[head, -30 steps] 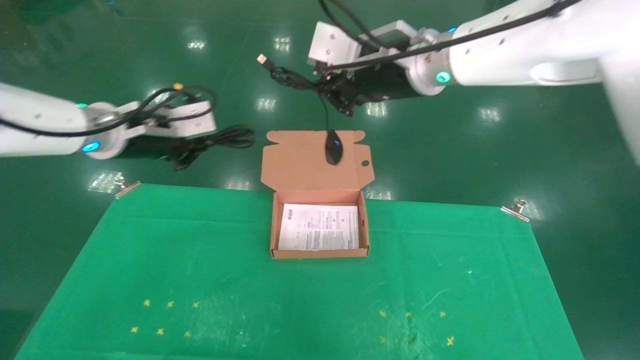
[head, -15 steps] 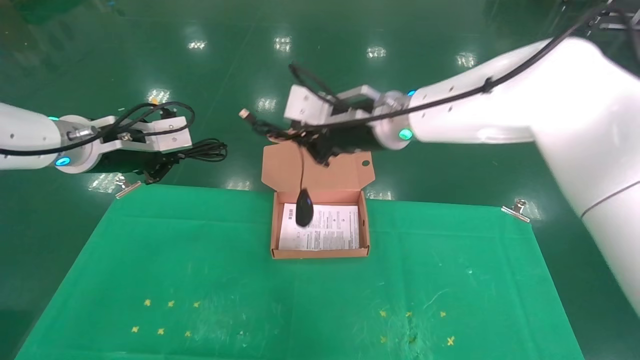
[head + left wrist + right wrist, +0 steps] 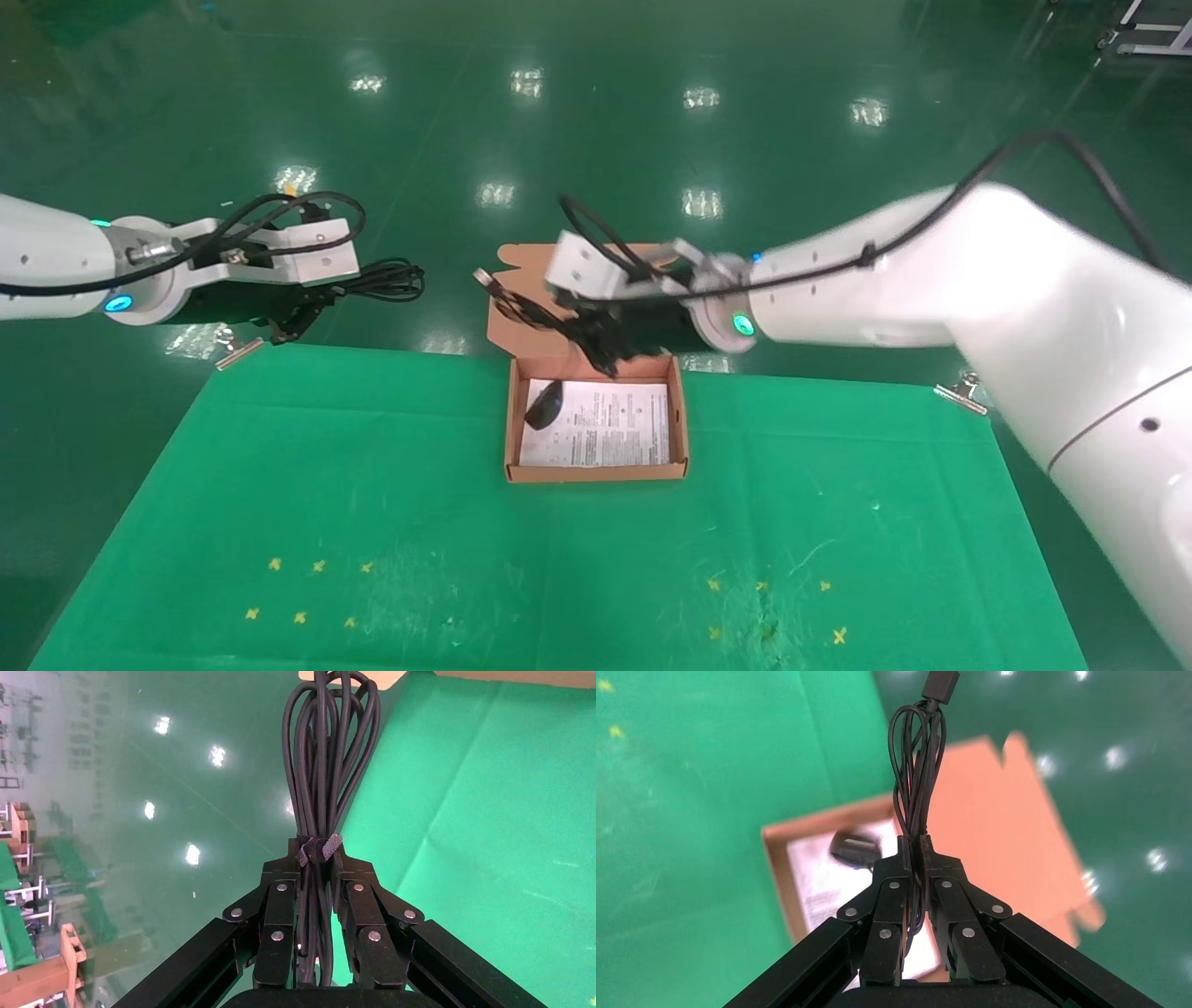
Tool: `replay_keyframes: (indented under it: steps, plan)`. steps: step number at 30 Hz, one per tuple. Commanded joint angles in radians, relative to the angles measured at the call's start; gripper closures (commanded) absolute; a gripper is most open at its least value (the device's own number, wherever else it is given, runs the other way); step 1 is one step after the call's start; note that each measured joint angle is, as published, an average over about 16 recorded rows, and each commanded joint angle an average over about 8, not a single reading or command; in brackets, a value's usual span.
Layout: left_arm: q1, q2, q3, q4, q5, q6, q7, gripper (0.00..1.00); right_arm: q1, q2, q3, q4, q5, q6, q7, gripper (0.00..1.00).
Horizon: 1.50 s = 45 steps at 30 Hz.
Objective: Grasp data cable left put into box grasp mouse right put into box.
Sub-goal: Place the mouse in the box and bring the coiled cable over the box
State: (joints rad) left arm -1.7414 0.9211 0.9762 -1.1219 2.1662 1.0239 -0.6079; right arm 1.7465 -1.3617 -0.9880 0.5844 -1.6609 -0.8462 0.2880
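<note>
Head view: one mouse (image 3: pixel 543 407) in one box (image 3: pixel 596 472), right pincer (image 3: pixel 603 351) pinching its cord, left pincer (image 3: pixel 296 320) clamping one data cable (image 3: pixel 377 278).

Close view along the left gripper (image 3: pixel 318 903), black, with riveted linkages spreading out on either side. Its jaws are pressed together on the data cable (image 3: pixel 327 769), a long flat coil of thin black strands that runs straight away from the camera. A small dark tie (image 3: pixel 320 847) wraps the coil just beyond the fingertips (image 3: pixel 281 881). Past the coil's looped far end, a sliver of the orange-brown box (image 3: pixel 351 676) shows. Green cloth covers the bench (image 3: pixel 492 811) on one side; glossy green floor (image 3: pixel 140 776) with light reflections fills the other.
</note>
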Motion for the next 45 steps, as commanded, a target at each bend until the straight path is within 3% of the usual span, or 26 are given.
replay_keyframes:
  steps: [1,15,23,34,45]
  plan:
    - [0.000,0.000,0.000,-0.001,0.001,0.000,-0.001,1.00,-0.012,0.000,-0.018,-0.029,0.007,0.011,0.008,1.00]
    - [0.001,-0.001,0.000,-0.003,0.002,0.001,-0.003,1.00,-0.053,-0.010,-0.158,-0.061,0.075,0.143,0.061,0.99]
    - [0.001,-0.001,0.000,-0.004,0.002,0.001,-0.003,1.00,-0.053,-0.007,-0.214,-0.045,0.104,0.161,0.070,0.01]
    - [0.057,0.052,0.013,0.019,-0.028,-0.039,0.014,1.00,-0.058,0.036,-0.228,0.024,0.123,0.160,0.087,0.00]
    - [0.186,0.211,0.028,0.155,-0.083,-0.253,0.127,1.00,-0.014,0.152,-0.214,0.088,0.117,0.161,0.108,0.00]
